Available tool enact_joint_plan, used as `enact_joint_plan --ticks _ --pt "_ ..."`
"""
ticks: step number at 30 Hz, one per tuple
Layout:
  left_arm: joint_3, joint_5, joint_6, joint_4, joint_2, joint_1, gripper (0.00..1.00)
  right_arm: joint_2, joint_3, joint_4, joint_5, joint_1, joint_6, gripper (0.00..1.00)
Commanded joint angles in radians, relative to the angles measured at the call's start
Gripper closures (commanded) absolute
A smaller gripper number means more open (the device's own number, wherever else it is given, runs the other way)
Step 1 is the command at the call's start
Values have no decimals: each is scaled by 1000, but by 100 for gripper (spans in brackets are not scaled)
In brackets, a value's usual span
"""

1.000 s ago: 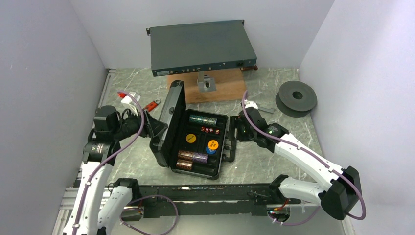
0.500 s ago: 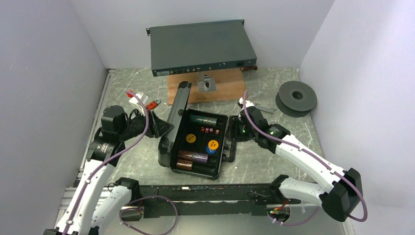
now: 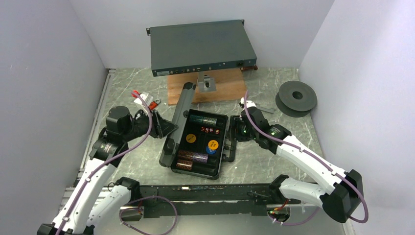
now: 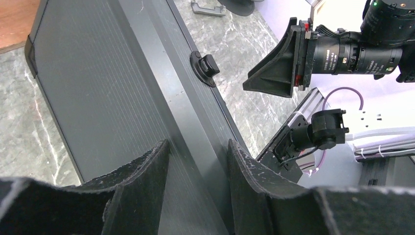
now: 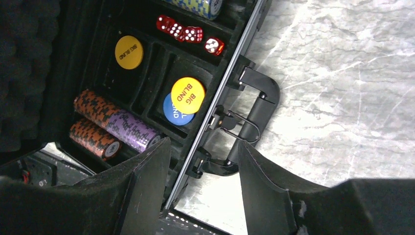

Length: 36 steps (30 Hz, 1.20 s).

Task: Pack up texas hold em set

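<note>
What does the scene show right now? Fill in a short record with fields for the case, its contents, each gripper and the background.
case: black, flat on the table
lid: raised, not shut
contents: chip stacks, red dice, yellow disc overlapping blue disc
left gripper: open, at the lid's outer face
right gripper: open, by the handle edge
background: grey rack unit, dark spool

Case (image 3: 195,171) in middle, lid (image 3: 177,122) raised along left edge; chip stacks (image 3: 192,157), dice (image 3: 207,129) inside. Wooden board (image 3: 222,90) behind, rack unit (image 3: 200,46) beyond; spool (image 3: 296,98) far right.
</note>
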Motion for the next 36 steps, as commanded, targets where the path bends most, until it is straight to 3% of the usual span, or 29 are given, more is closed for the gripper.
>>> enact_joint_plan --ticks 1,7,17,28,36 --pt "-19 -91 55 -49 77 -27 53 -37 19 -31 75 -4 -9 44" --pt "19 -92 71 -51 151 -88 47 -63 0 -55 111 -5 1 43" --pt "103 -125 90 -76 230 -204 27 -44 0 -78 155 -5 30 41" --pt "176 -74 103 -101 229 -209 22 12 -7 -70 161 -5 65 38" --pt "248 -49 70 -118 209 -221 17 31 3 -75 172 -5 71 28"
